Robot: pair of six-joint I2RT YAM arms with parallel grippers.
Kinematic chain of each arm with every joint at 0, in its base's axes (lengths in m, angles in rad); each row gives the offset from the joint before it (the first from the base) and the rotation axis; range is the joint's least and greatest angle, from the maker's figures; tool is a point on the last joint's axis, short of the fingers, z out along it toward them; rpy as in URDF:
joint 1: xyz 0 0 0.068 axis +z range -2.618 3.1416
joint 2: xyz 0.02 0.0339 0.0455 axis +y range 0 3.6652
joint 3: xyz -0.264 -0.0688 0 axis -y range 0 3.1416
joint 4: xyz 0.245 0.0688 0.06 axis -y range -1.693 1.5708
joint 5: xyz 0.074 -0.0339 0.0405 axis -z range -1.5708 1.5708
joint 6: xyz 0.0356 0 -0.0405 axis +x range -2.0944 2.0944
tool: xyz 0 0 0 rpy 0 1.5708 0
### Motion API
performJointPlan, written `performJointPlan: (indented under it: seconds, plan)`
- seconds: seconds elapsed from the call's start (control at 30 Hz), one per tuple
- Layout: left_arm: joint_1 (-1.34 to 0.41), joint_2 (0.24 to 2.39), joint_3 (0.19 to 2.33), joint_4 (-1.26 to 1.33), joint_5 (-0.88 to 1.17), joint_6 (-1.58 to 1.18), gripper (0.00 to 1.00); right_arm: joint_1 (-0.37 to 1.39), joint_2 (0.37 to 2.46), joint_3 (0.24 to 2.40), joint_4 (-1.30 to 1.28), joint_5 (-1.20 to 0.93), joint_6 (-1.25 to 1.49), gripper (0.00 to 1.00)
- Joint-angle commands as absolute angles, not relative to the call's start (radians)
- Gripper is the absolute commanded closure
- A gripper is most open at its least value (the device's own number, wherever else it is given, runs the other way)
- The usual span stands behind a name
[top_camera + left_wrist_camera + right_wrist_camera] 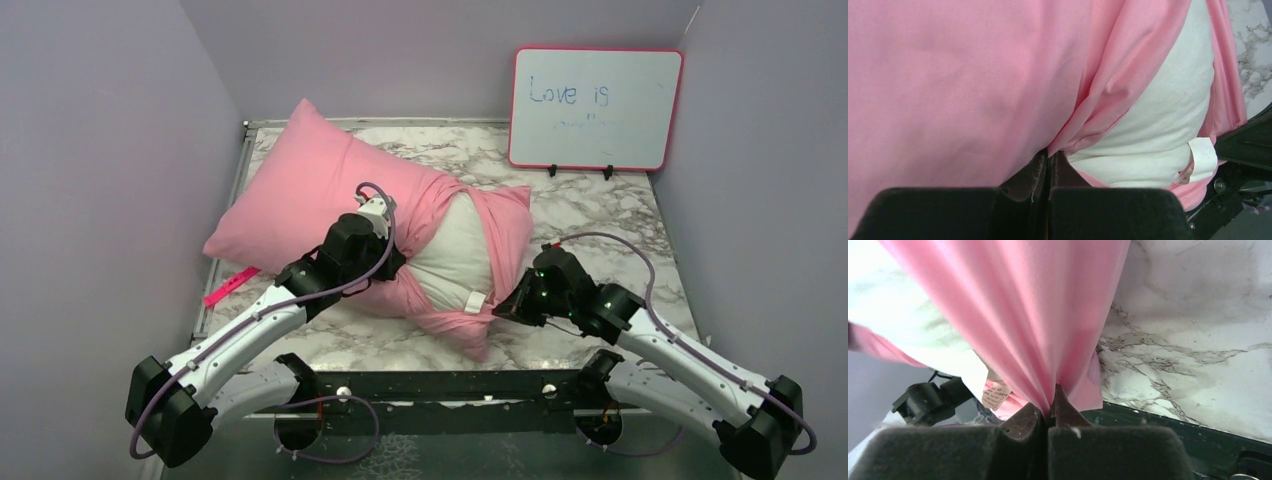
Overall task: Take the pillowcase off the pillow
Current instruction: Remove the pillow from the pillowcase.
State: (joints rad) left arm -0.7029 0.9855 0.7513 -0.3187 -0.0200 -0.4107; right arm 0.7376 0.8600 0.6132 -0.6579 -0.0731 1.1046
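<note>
The pillowcase [300, 190] lies slantwise across the tabletop [600, 220], its closed end toward the upper left of the top view and its mouth toward the lower centre. The pillow [455, 250] bulges out of that mouth as a white oval. Most of it, I judge, is inside the pink cover, so the task is barely begun.

My left end effector [1049, 165] is pressed together on a fold of the pink hem at the left side of the opening, right where pink meets white in my left wrist view. My right end effector [1050, 407] is pinched on the hem's lower right flap, with the fabric rising from it in a taut fan. So I hold 2 points on the mouth, with the pillow between them.

To do this step well, I think I should draw those 2 points apart first, so the mouth widens past the pillow's bulge. Then I would peel the hem back toward the upper left, low and evenly. The satin looks slippery and my bites look thin, so a slow pull suits. An uneven pull could drag the whole pillow along. The white label [1203, 157] on the pillow sits near the right hem and might snag.
</note>
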Motion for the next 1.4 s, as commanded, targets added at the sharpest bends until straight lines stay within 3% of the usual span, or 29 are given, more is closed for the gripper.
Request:
performJointPlan:
  seconds: [0.0,0.17,0.27,0.37,0.4,0.63,0.8,0.93,1.0,1.07,1.1,1.37]
  plan:
    - [-0.609,1.007,0.76,-0.317,-0.079,-0.319,1.0,0.735,0.82,0.525,-0.883,0.044,1.063,1.0]
    - [-0.609,1.017,0.749,-0.25,0.071,-0.363,1.0,0.735,0.986,0.576,-0.762,-0.047,0.955,1.0]
    - [-0.609,1.016,0.72,-0.212,0.173,-0.382,1.0,0.735,0.958,0.584,-0.64,-0.169,0.907,0.98]
    - [-0.609,1.012,0.68,-0.18,0.185,-0.395,1.0,0.735,0.878,0.55,-0.538,-0.301,0.902,0.7]
    - [-0.609,1.011,0.672,-0.18,0.184,-0.395,1.0,0.735,0.874,0.556,-0.538,-0.343,0.906,0.65]
    - [-0.609,1.014,0.662,-0.17,0.197,-0.4,1.0,0.742,0.875,0.563,-0.542,-0.526,1.014,0.53]
    - [-0.609,1.034,0.67,-0.166,0.213,-0.404,1.0,0.744,0.904,0.558,-0.472,-0.488,1.102,0.42]
    - [-0.61,1.032,0.662,-0.166,0.212,-0.41,1.0,0.745,1.028,0.564,-0.399,-0.481,1.13,0.45]
    - [-0.609,1.031,0.659,-0.168,0.212,-0.412,1.0,0.744,1.073,0.552,-0.344,-0.496,1.133,0.52]
    - [-0.61,1.027,0.653,-0.173,0.2,-0.414,1.0,0.745,1.09,0.55,-0.343,-0.478,1.126,0.89]
    - [-0.61,1.024,0.652,-0.181,0.188,-0.415,1.0,0.746,1.083,0.545,-0.369,-0.458,1.123,0.98]
    - [-0.609,1.018,0.645,-0.186,0.05,-0.47,1.0,0.746,0.974,0.406,-0.564,-0.38,1.039,0.99]
